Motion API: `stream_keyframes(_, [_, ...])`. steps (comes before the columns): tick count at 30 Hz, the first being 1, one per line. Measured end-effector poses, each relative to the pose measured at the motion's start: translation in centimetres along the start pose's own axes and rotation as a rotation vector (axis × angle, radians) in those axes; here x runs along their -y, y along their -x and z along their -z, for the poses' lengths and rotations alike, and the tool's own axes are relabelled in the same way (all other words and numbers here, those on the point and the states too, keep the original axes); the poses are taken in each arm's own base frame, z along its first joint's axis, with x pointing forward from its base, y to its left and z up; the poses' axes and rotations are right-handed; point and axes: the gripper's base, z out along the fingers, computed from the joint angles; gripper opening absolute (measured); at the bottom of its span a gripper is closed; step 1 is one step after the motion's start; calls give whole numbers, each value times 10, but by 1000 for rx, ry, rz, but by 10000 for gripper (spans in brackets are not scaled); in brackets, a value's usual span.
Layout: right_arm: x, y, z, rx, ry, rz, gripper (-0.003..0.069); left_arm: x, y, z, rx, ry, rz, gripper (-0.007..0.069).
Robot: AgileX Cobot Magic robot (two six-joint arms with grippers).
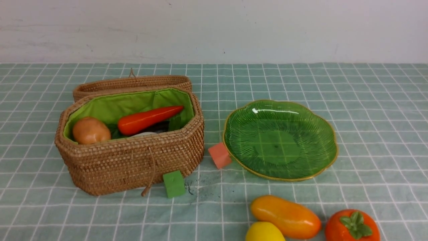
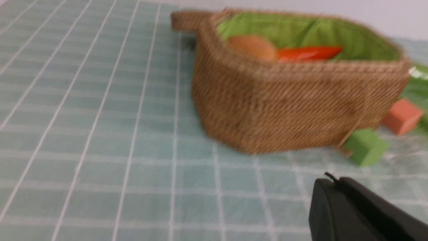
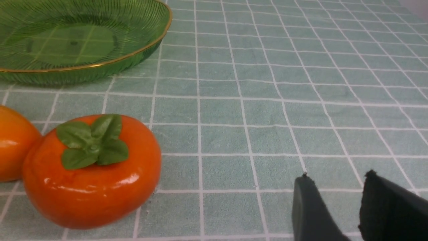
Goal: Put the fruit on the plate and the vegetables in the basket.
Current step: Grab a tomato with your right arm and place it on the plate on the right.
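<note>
Front view: 3 fruits, the mango [image 1: 286,217], lemon [image 1: 265,232] and persimmon [image 1: 352,227], lie on the cloth, nearer me than the bare plate [image 1: 281,140]. Right wrist view: my right gripper [image 3: 334,177] stands parted, holding nothing; my left [image 2: 331,180] is closed. For the persimmon, I should widen my right fingers, descend astride its round sides, grip gently and lift above the rim.

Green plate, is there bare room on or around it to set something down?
The plate itself is bare, and so is the cloth beyond its right rim. Crowding is on its near side, by the mango and persimmon.
</note>
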Motion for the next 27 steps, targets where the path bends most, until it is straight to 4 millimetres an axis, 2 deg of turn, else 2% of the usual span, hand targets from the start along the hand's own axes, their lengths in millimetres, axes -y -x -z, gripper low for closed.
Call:
stream_keyframes(1, [0, 0, 0, 0, 0, 0, 242, 0, 0, 0, 0, 0, 0, -13])
stream_keyframes(2, [0, 0, 0, 0, 0, 0, 242, -6, -23, -10, -62, 37, -3, -13])
stream_keyframes(4, [0, 0, 0, 0, 0, 0, 242, -8, -32, -14, -75, 47, -19, -13])
stream_keyframes(9, [0, 0, 0, 0, 0, 0, 242, -7, -27, -15, -2, 34, -35, -9])
stream_keyframes(20, [0, 0, 0, 0, -2, 7, 242, -7, -27, -15, 1, 35, -39, -2])
stream_keyframes(27, [7, 0, 0, 0, -73, 202, 242, -7, -27, -15, 1, 35, -39, 6])
